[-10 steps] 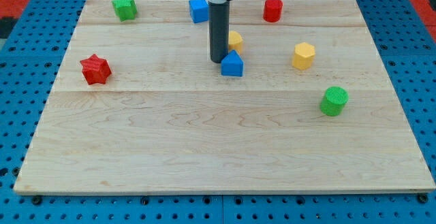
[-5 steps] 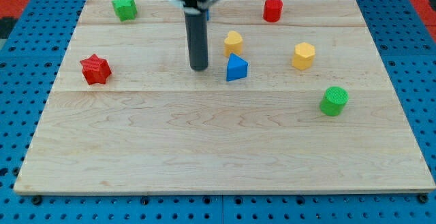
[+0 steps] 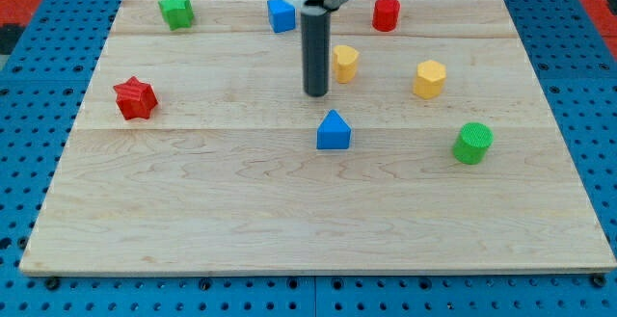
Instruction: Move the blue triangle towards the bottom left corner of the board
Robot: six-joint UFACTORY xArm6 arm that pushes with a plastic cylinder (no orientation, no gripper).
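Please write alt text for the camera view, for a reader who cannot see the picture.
A dark rod's tip rests on a wooden board, just above the blue triangle block and apart from it, left of a yellow block. Around them lie a red star, green star, blue cube, red cylinder, yellow hexagon block and green cylinder.

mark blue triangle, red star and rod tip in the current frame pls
blue triangle (image 3: 334,132), camera view, on its front face.
red star (image 3: 135,97), camera view, on the centre of its top.
my tip (image 3: 316,93), camera view, at the rod's very end, above the triangle and clear of it.
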